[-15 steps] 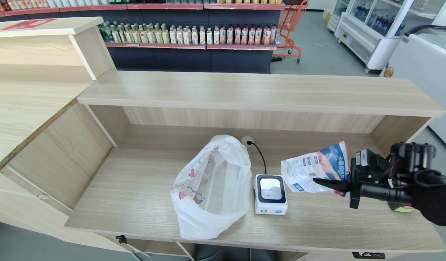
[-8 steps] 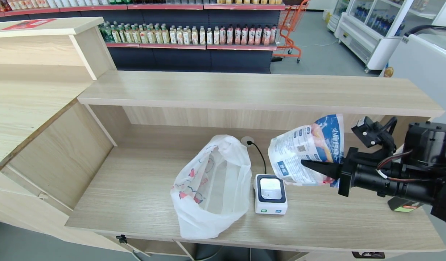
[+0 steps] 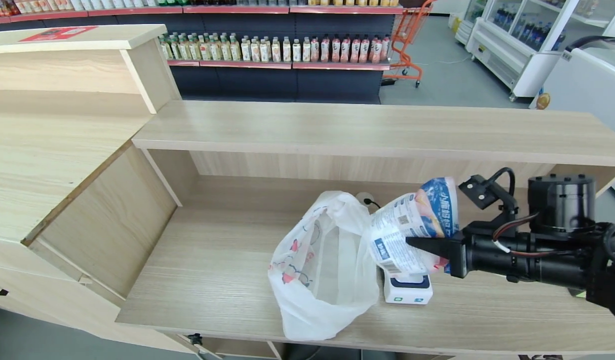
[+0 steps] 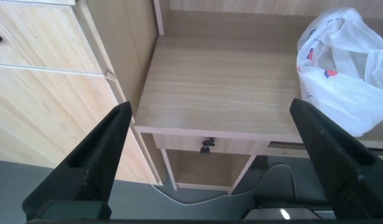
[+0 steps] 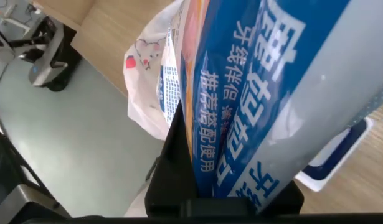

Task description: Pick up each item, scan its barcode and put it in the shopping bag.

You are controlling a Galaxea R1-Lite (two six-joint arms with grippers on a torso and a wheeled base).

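White see-through shopping bag (image 3: 322,270) with red and blue print, packet (image 3: 412,225) in white, blue and orange-pink, black right tool (image 3: 418,245), white scanner (image 3: 407,292) with dark blue face, pale wood-grain surface (image 3: 212,270)

Blue-and-white food pouch (image 3: 412,227) hangs tilted just above the white barcode scanner (image 3: 407,291); open white shopping bag (image 3: 322,270) slumps beside the scanner.

The bench (image 3: 212,270) is pale, matt wood-grain board. The shopping bag (image 3: 327,300) is thin, crinkled, translucent plastic; the packet (image 3: 412,225) is glossy printed film.
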